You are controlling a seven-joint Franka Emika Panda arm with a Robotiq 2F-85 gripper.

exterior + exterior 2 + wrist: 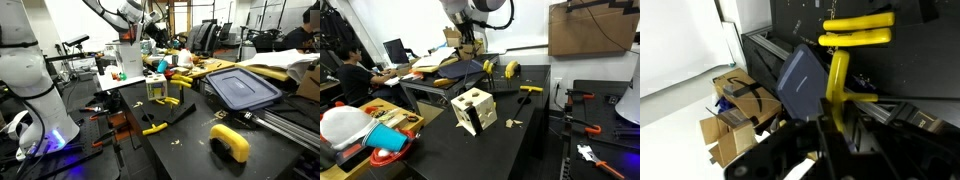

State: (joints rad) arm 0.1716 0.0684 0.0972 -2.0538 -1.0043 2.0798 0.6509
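My gripper (835, 125) is shut on the yellow handle of a T-handle tool (840, 70); the two yellow bars ahead of the jaws in the wrist view are the handles of other tools on the table. The gripper is raised high above the black table in both exterior views (148, 20) (470, 38). Below it in the wrist view lies a dark blue lid (803, 80), which also shows on the table (243, 88). A pale wooden block with holes (157, 88) (473, 110) stands on the black table, well away from the gripper.
Other yellow T-handle tools (155, 127) (532, 89) and a yellow curved tool (231, 142) lie on the black table (190, 145). Cardboard boxes (735, 120) sit beyond the table edge. A person (355, 75) sits at a desk. Red-handled tools (582, 98) lie on another table.
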